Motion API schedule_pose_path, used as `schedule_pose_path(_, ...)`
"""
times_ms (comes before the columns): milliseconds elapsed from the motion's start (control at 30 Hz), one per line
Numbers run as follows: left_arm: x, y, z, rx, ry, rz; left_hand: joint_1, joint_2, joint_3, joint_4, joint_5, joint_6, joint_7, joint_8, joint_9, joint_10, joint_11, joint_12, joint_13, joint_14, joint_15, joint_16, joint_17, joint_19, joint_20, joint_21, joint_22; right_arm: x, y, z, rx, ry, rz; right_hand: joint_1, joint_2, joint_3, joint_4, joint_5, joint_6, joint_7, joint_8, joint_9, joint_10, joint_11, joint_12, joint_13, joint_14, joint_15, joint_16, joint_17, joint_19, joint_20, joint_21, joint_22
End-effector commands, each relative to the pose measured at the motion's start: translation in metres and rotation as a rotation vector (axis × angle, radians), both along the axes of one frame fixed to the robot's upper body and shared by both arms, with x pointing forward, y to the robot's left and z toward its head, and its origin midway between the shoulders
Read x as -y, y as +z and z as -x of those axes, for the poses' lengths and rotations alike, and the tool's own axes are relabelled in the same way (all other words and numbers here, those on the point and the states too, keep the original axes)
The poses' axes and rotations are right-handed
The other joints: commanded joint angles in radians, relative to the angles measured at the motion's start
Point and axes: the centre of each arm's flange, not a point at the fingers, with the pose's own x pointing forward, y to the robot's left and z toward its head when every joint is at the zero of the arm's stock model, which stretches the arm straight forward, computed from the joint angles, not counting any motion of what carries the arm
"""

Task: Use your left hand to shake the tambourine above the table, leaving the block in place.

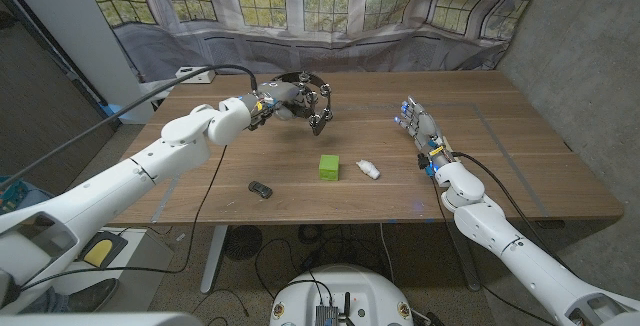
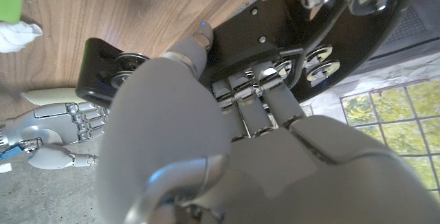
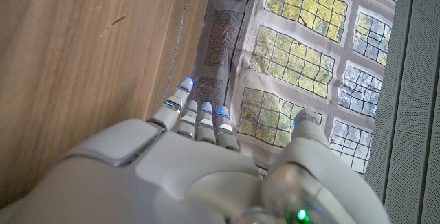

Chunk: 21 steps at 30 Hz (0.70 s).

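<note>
Left hand (image 1: 281, 100) grips the tambourine (image 1: 313, 98) above the far table (image 1: 520, 156).
Fingers wrapped round its black frame, silver jingle pairs along the rim; ring tilted, open face toward the right, long axis unclear; green block (image 1: 329, 167) sits mid-table; right hand (image 1: 417, 122) near the right side, fingers straight, together, holding nothing.
</note>
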Motion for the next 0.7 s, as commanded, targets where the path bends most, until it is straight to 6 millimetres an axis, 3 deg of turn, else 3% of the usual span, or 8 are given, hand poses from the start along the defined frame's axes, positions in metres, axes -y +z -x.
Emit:
schedule_pose_path(33,0.011,-0.012,-0.011,-0.014,-0.042,-0.054,-0.019,0.044,0.042,0.032,0.003,0.012,0.003,0.005,0.005,0.003,0.003,-0.001,0.004,0.059,-0.062,0.004,0.004,-0.005,0.001,0.003,0.004,-0.003,-0.001,0.001,-0.003,-0.006,0.003,0.012,-0.001,-0.001,-0.001,-0.001,0.005,0.000,-0.002,0.004,0.011,0.000,0.000,0.006,0.006,0.002,0.001,0.004,0.010,0.002,0.001,0.004)
schedule_pose_path(700,0.019,-0.022,-0.039,-0.205,-0.078,-0.085,-0.014,0.042,0.039,0.032,0.002,0.016,0.009,0.004,0.004,0.002,0.006,-0.007,0.004,0.053,-0.056,0.004,0.003,-0.014,0.006,0.006,0.004,-0.004,-0.001,0.008,0.000,-0.015,0.006,0.012,0.000,-0.002,-0.001,-0.001,0.005,0.000,-0.002,0.004,0.011,0.001,-0.001,0.006,0.006,0.002,0.001,0.004,0.011,0.002,0.001,0.004)
